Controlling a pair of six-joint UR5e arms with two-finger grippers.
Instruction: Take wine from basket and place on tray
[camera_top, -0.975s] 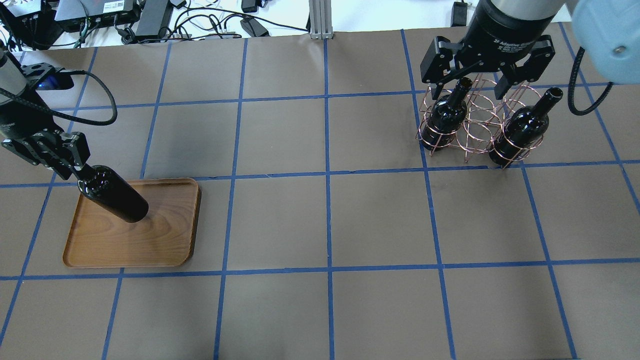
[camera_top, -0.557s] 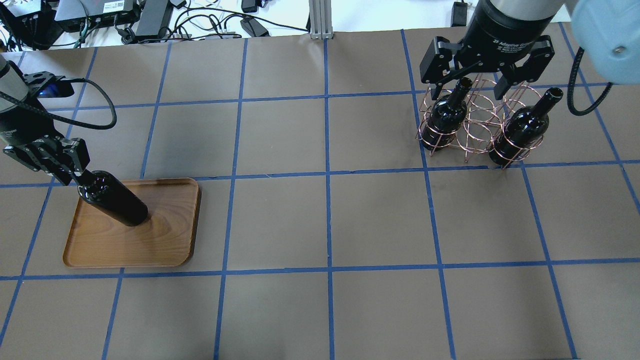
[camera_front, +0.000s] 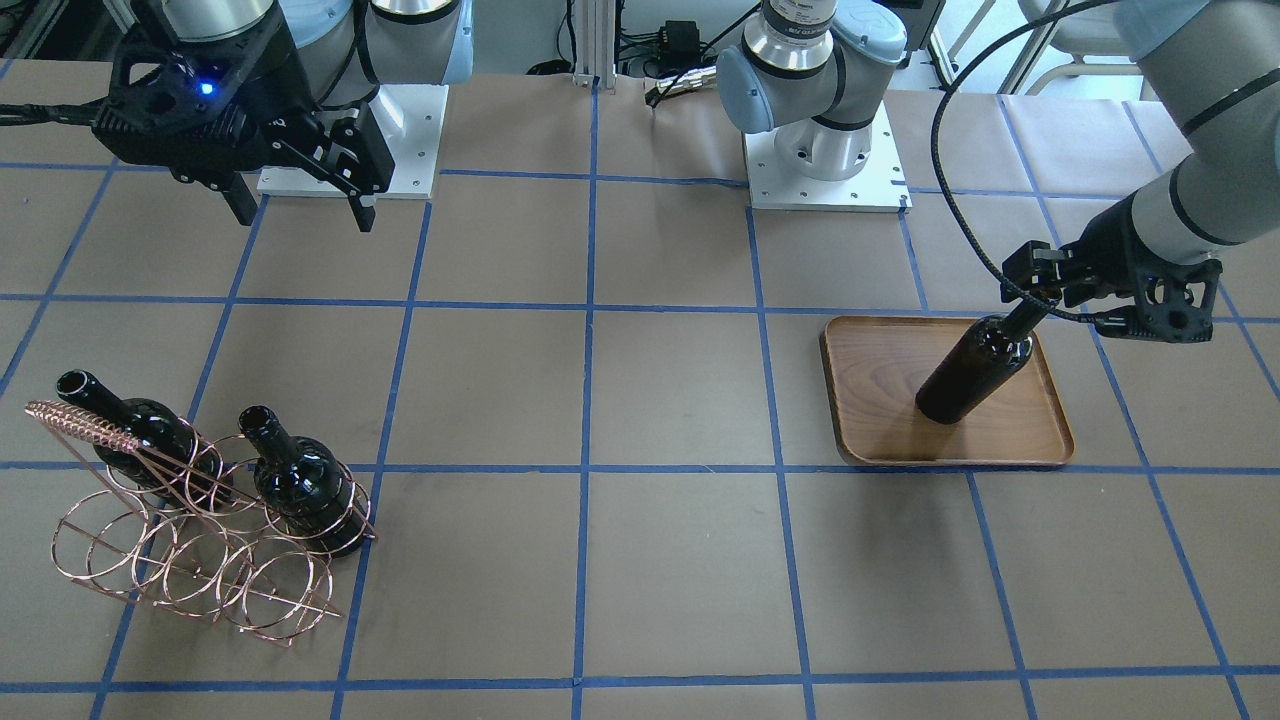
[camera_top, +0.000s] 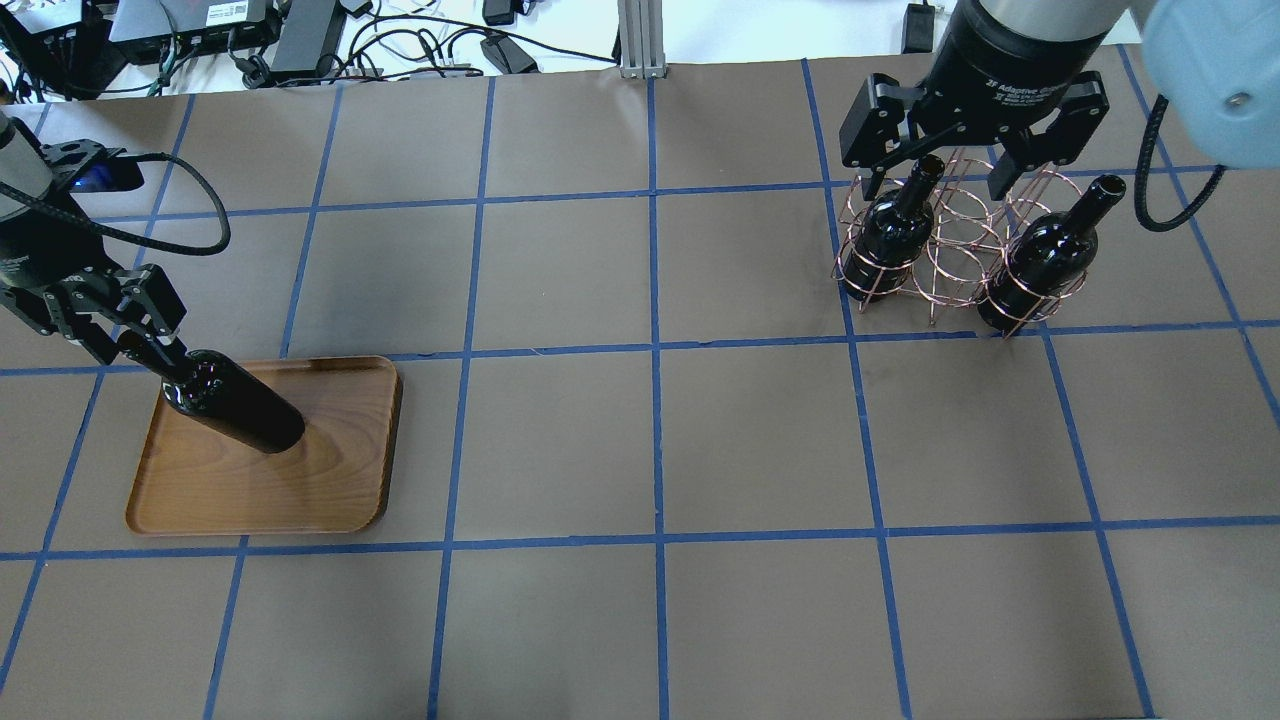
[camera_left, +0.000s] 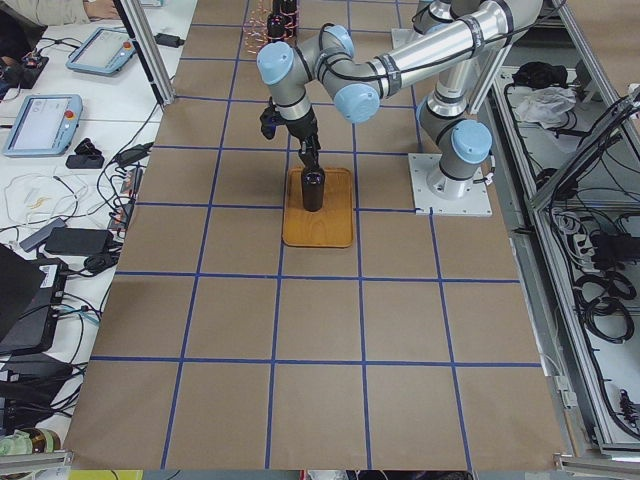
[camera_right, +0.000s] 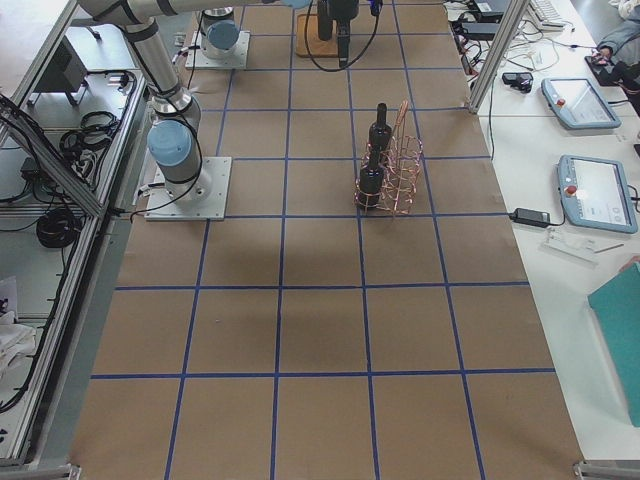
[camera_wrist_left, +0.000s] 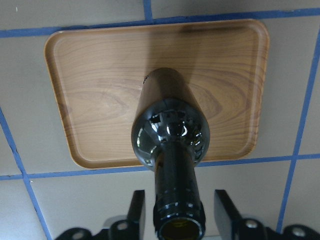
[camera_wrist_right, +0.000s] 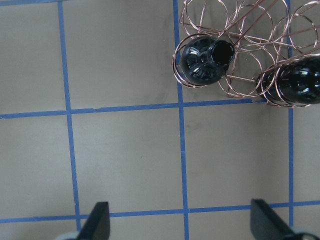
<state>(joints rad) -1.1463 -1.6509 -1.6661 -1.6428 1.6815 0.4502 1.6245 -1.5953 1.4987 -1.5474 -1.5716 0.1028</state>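
Observation:
One wine bottle (camera_top: 240, 410) stands on the wooden tray (camera_top: 330, 490); it also shows in the left wrist view (camera_wrist_left: 170, 130). My left gripper (camera_top: 145, 340) is at its neck, and in the left wrist view (camera_wrist_left: 180, 205) the fingers stand slightly apart from the neck on both sides, so it is open. Two more bottles (camera_top: 895, 235) (camera_top: 1045, 260) sit in the copper wire basket (camera_top: 960, 240). My right gripper (camera_top: 935, 185) hovers wide open and empty high up on the basket's near side.
The table is brown paper with a blue tape grid. The two arm bases (camera_front: 825, 150) stand at the robot's edge. Cables and electronics (camera_top: 250, 30) lie beyond the far edge.
My left gripper lowered the bottle onto the tray, then its fingers spread off the neck. The right arm has not moved.

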